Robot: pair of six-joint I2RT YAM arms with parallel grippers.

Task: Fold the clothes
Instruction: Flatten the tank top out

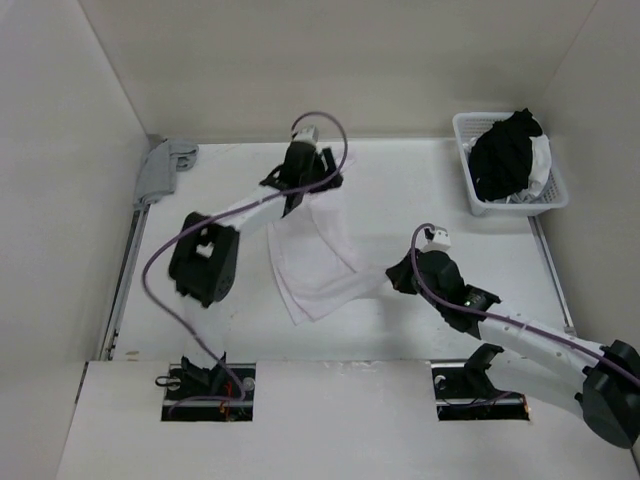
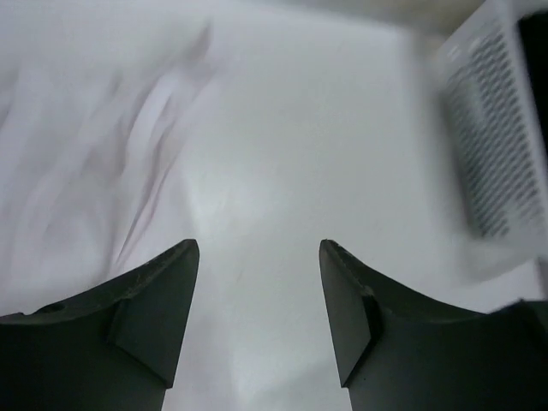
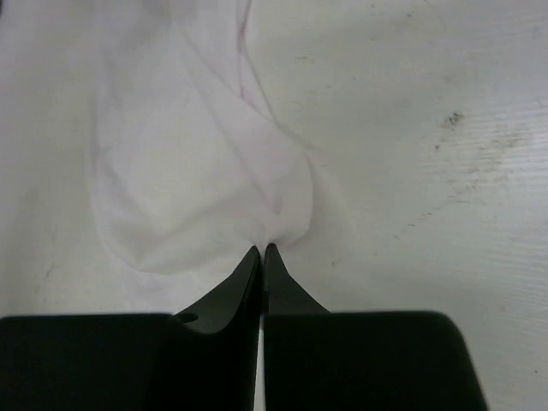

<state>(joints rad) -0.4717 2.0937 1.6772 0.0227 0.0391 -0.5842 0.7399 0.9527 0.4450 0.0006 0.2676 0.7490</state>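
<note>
The clothes (image 1: 312, 262), one plain white garment, lie rumpled in the middle of the table, in a band running from under the left gripper to the right gripper. My left gripper (image 1: 318, 185) hovers over the garment's far end. In its wrist view the left gripper (image 2: 257, 248) is open with only bare table between its fingers, and the creased garment (image 2: 86, 154) lies to the left. My right gripper (image 1: 396, 276) is at the garment's right corner. In its wrist view the right gripper (image 3: 264, 248) is shut on that bunched corner of the garment (image 3: 188, 171).
A white basket (image 1: 465, 160) holding a black garment bundle (image 1: 505, 155) stands at the back right; the basket (image 2: 497, 128) also shows in the left wrist view. A small grey cloth (image 1: 165, 165) lies in the back left corner. Walls enclose the table.
</note>
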